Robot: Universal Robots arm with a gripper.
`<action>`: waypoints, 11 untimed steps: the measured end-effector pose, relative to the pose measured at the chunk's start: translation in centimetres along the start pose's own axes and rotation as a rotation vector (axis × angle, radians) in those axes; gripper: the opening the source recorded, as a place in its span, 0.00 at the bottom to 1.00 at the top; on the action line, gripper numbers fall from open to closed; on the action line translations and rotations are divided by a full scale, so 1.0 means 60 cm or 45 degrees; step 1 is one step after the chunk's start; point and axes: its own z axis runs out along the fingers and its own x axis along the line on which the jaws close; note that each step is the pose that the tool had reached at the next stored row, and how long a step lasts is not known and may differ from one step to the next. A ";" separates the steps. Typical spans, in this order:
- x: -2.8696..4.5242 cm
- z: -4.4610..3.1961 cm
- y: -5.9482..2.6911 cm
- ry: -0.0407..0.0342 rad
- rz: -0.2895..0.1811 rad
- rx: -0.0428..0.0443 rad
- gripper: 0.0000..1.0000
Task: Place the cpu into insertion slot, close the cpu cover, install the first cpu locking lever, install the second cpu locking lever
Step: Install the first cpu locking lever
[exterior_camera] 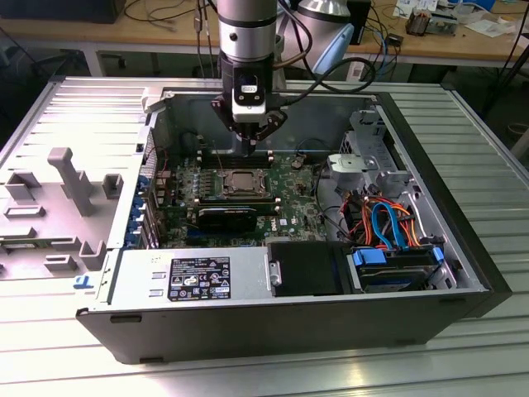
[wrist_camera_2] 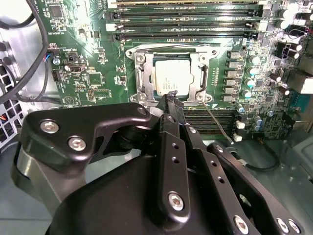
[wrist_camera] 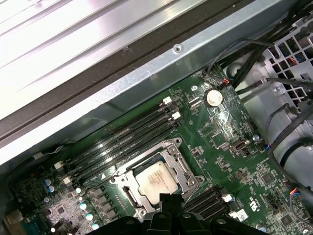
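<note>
Gripper (wrist_camera_2: pixel 171 96) fingers pinched together, empty, tip at the insertion slot (exterior_camera: pixel 245 183), slightly left of centre in the exterior view. With the cpu cover (wrist_camera_2: pixel 143 76) down around the seated cpu (wrist_camera_2: pixel 175 78), one locking lever (wrist_camera_2: pixel 217 121) juts free, judged unlatched.

Robotics lab — cluttered wooden workbench (exterior_camera: pixel 78 35), ribbed aluminium table (exterior_camera: pixel 488 124)

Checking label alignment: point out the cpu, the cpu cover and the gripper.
cpu (wrist_camera_2: pixel 172 77): second wrist view, middle of its metal top.
cpu cover (wrist_camera_2: pixel 145 73): second wrist view, one side rail of the frame.
gripper (wrist_camera_2: pixel 171 96): second wrist view, at the fingertips, by the cpu's edge.
</note>
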 end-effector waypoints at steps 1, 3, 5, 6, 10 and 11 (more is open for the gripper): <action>0.000 0.000 0.000 0.0000 -0.002 0.000 0.11; 0.000 0.000 0.000 0.0000 -0.003 0.000 0.11; 0.000 0.000 0.000 0.0001 -0.003 0.000 0.11; 0.000 0.000 0.000 0.0000 -0.003 0.000 0.11; 0.000 0.000 0.000 0.0000 -0.003 0.000 0.11; 0.000 0.000 0.000 0.0000 -0.003 0.000 0.11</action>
